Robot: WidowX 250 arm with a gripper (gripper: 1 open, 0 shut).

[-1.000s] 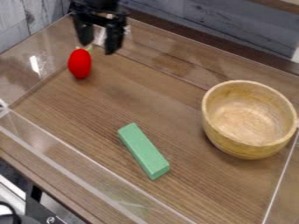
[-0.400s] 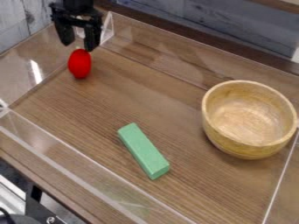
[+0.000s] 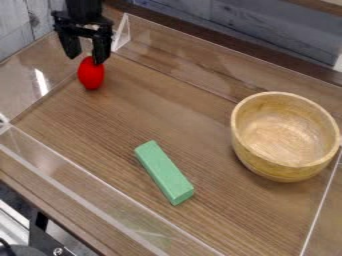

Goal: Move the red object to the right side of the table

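The red object (image 3: pixel 91 73), a small glossy rounded thing, rests on the dark wood-grain table (image 3: pixel 201 120) near its far left side. My gripper (image 3: pixel 84 50) hangs just above and slightly behind it, pointing down. The black fingers (image 3: pixel 67 45) stand open with nothing between them, their tips close to the top of the red object.
A green rectangular block (image 3: pixel 163 171) lies near the front middle. A large wooden bowl (image 3: pixel 285 135) sits at the right. Low clear acrylic walls (image 3: pixel 34 85) run round the tabletop edges.
The gripper has moved left and down, from right of the red object to just above it. It stayed open. The red object has not moved.
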